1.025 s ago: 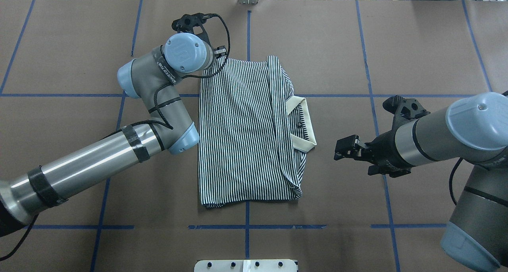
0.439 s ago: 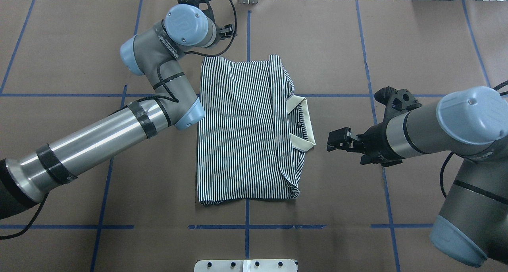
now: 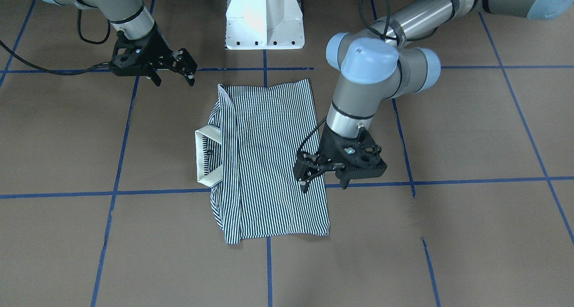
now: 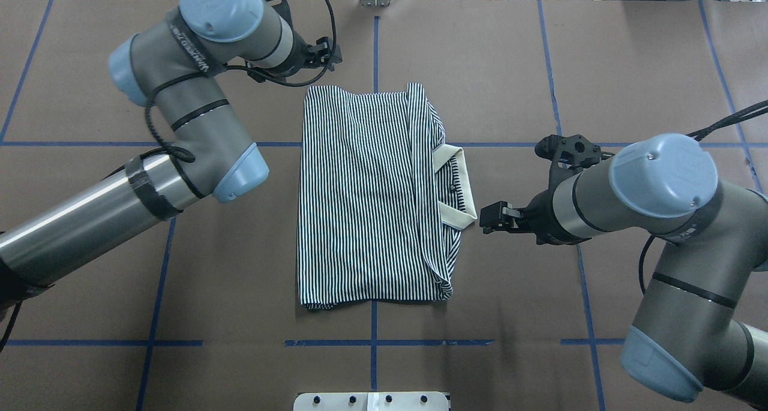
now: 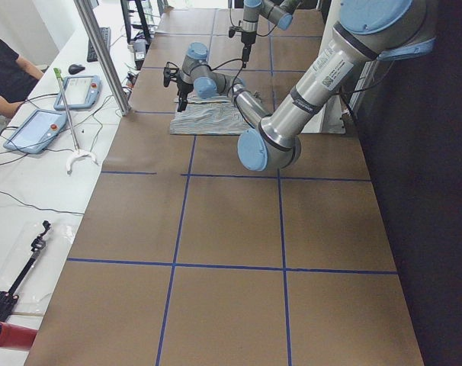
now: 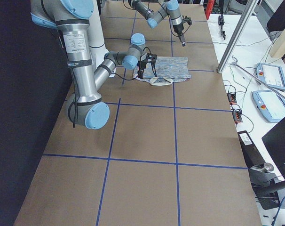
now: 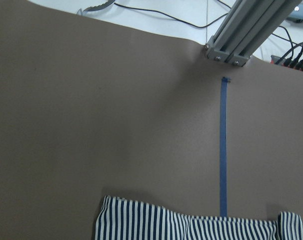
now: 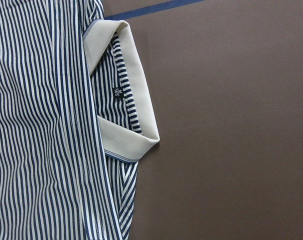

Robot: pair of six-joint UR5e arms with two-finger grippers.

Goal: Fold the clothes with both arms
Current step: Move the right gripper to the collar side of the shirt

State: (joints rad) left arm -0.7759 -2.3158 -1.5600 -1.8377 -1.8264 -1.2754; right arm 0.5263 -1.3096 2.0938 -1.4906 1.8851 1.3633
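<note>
Nearest, the right claw (image 4: 486, 218) hangs spread and empty just beside the cream collar (image 4: 470, 189). Centred on the brown desk (image 4: 540, 69) lies the folded striped polo shirt (image 4: 366, 195). Farther off, the left claw (image 4: 329, 50) hovers spread, empty, by its far left corner.

light: bright, even | shadows: soft, faint beside shirt (image 7: 191, 227) | glare: white base (image 3: 264, 15) | focus: sharp
</note>
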